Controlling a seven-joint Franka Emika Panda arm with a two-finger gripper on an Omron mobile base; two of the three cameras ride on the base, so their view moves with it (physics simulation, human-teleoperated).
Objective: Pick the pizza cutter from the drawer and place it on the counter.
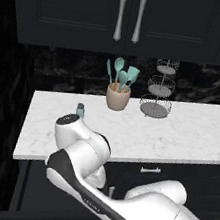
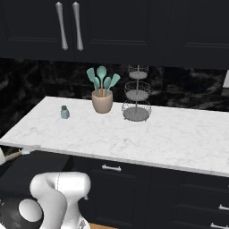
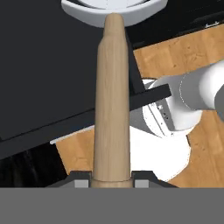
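Your hand view has the gripper (image 3: pixel 111 181) pinching the pizza cutter (image 3: pixel 112 100) by its tan handle; the handle runs straight out ahead of the fingertips to the pale wheel at the far end, over the dark drawer (image 3: pixel 48 65). From your right base view, look at the counter (image 2: pixel 147 138) instead, carrying a teal shaker (image 2: pixel 65 112).

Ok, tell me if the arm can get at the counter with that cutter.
Probably yes: the fingers clamp the pizza cutter, and the counter has a bare near strip; the shaker and utensil crock sit farther back.
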